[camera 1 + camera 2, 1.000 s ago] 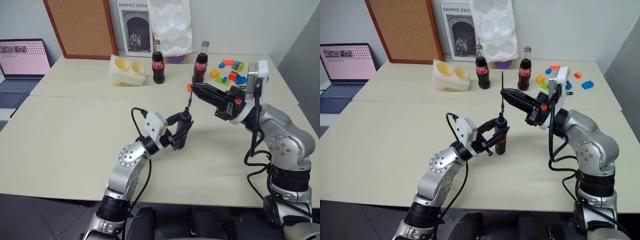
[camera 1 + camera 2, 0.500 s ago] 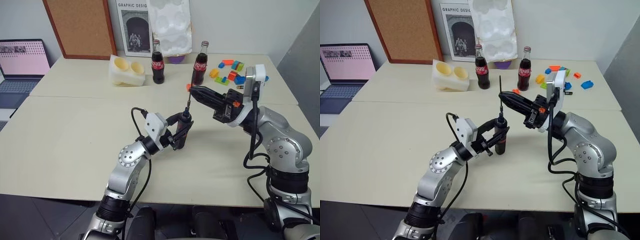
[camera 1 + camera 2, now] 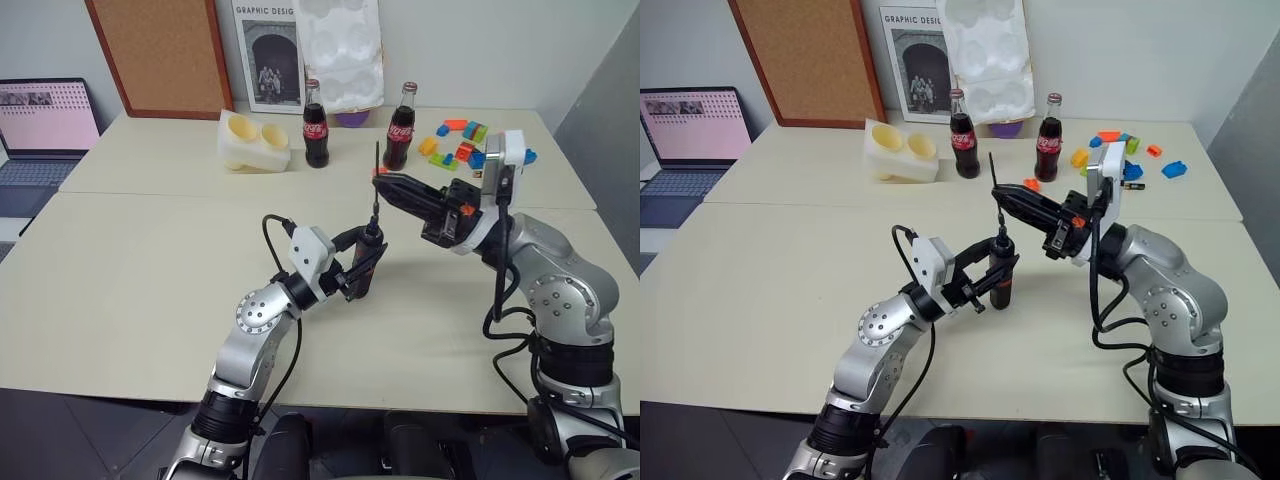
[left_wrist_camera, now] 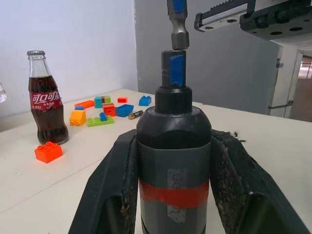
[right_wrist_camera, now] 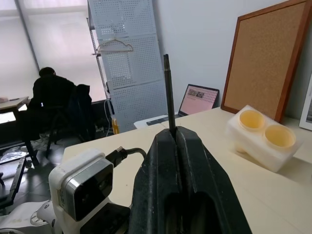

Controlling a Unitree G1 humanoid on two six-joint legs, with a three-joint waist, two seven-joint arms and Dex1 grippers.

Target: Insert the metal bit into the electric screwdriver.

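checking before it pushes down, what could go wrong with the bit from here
The metal bit is pinched only partway along its length by the right gripper, so it could tilt or slip when pressed. In the left wrist view its end sits at the socket of the electric screwdriver, not clearly seated; slight misalignment may jam it. The left gripper holds the screwdriver above the table, so it could pivot.

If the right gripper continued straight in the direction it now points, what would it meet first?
The right gripper, shut on the thin grey steel bit, points toward the robot's left, above the table. No object stands clearly in that line; the cream double-cup holder seems farther back, though depth is uncertain.
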